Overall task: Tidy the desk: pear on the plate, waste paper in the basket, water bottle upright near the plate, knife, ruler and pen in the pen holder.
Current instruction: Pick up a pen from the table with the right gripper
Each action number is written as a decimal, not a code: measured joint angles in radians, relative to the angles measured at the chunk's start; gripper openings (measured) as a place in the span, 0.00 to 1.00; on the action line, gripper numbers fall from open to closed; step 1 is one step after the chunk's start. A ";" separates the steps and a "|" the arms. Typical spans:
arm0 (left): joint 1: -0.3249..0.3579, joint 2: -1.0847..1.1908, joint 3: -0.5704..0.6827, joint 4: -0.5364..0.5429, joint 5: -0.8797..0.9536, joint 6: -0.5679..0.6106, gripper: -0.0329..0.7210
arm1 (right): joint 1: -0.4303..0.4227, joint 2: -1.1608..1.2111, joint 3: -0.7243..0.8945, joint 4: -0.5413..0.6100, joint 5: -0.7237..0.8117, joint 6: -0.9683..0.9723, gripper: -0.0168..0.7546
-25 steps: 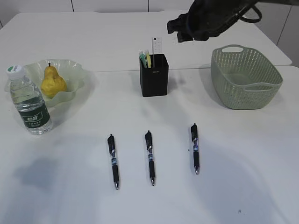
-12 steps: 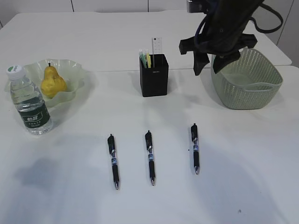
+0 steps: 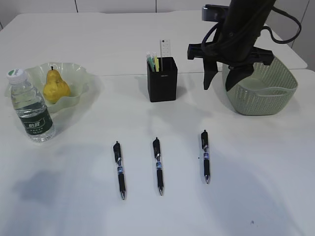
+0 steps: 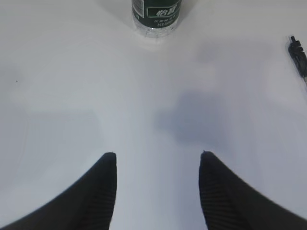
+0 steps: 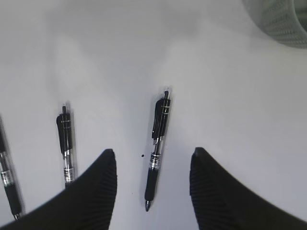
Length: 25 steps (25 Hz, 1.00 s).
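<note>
Your right gripper (image 3: 219,81) hangs above the table between the pen holder (image 3: 162,78) and the basket (image 3: 259,81), fingers pointing straight down, spread apart and empty; its arm comes in from the top right. In the right wrist view the rightmost pen (image 5: 157,149) lies on the table between the two fingertips, well below them. Your left gripper (image 4: 157,155) shows only in its own wrist view: jaws apart, nothing between them, aimed at bare table short of the water bottle (image 4: 157,15).

The bottle stands upright just beside the plate (image 3: 78,76), which holds the pear (image 3: 55,87). Its dark green label carries white print too small to read. The pen holder's pale label is illegible. The ruler (image 3: 165,49) stands in the holder. Three pens lie in a row on the table.
</note>
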 joint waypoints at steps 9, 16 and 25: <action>0.000 0.000 0.000 0.000 0.057 0.000 0.55 | 0.000 0.103 -0.004 -0.002 0.000 0.092 0.53; 0.000 0.000 0.000 0.000 0.070 0.000 0.55 | 0.000 0.133 -0.004 -0.006 0.000 0.095 0.53; 0.000 0.000 0.000 0.000 0.072 0.000 0.55 | 0.000 0.148 -0.004 -0.042 0.000 0.097 0.53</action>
